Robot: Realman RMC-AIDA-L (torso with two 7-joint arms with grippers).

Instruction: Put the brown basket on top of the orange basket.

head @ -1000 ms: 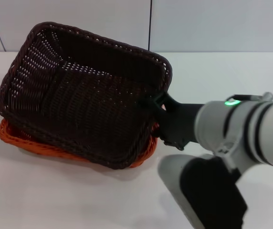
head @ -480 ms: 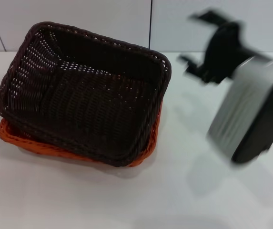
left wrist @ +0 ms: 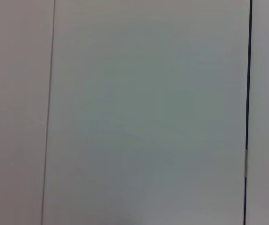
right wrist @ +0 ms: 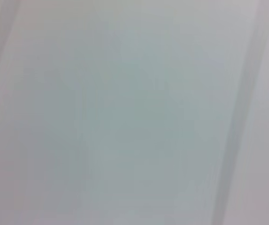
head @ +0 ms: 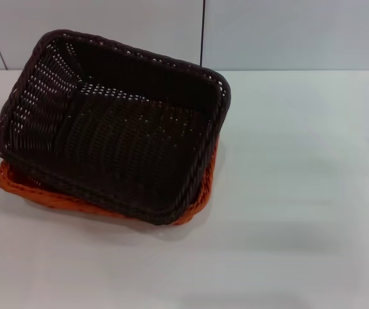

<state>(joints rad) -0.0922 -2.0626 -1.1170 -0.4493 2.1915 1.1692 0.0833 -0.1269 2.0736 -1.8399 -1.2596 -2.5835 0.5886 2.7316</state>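
The brown basket (head: 113, 129) is seen nested askew on the orange basket (head: 17, 183) — stacking is judged done; no pincer is visible, so its state cannot be told.

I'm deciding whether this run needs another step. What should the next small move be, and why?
Probably none beyond keeping both arms parked. The brown basket already sits in the orange basket, whose rim shows only along the near and right edges. It sits slightly askew, so at most a small nudge to square it. Neither gripper is in view.
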